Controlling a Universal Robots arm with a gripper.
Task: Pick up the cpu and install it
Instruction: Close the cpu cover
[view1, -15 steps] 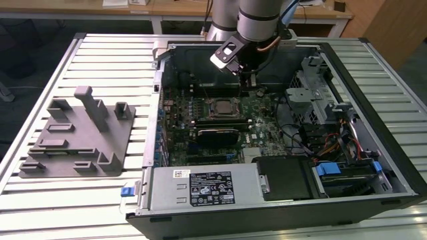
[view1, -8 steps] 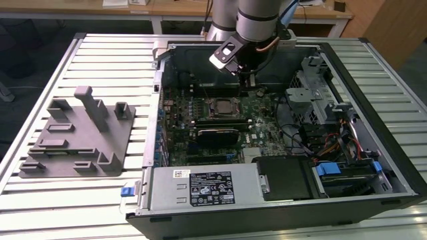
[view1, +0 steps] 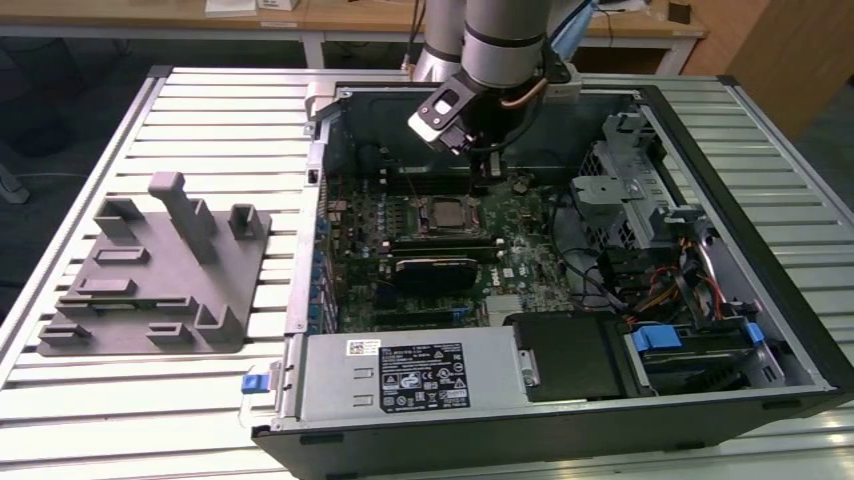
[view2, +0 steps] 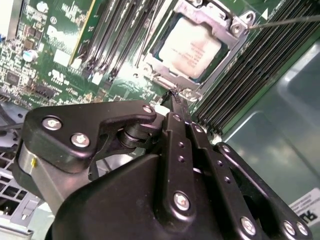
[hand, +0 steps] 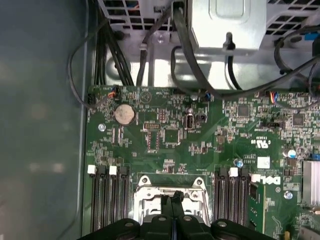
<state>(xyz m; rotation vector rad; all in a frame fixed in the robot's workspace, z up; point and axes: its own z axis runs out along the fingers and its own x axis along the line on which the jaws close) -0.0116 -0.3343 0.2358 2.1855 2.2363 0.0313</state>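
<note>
The cpu (view2: 190, 47), a pale silver square chip, lies flat in its socket on the green motherboard (view1: 527, 240), with the metal retention frame (view2: 235, 30) around its edges. In the exterior view the cpu (view1: 445, 213) sits in the middle of the board inside the open computer case. My gripper (view1: 485, 175) hangs just above the board at the socket's far edge. Its black fingers are pressed together with nothing between them in both wrist views, and the gripper (view2: 175, 95) tip hovers over the socket frame (hand: 145, 182). The gripper (hand: 172, 196) covers part of the socket.
Memory slots (hand: 107, 200) flank the socket on both sides. A black heatsink block (view1: 434, 270) lies nearer on the board. The power supply (view1: 414, 375), drive cage (view1: 641, 200) and cables (view1: 667, 290) crowd the case. A grey fixture plate with posts (view1: 154, 270) stands at the exterior view's left.
</note>
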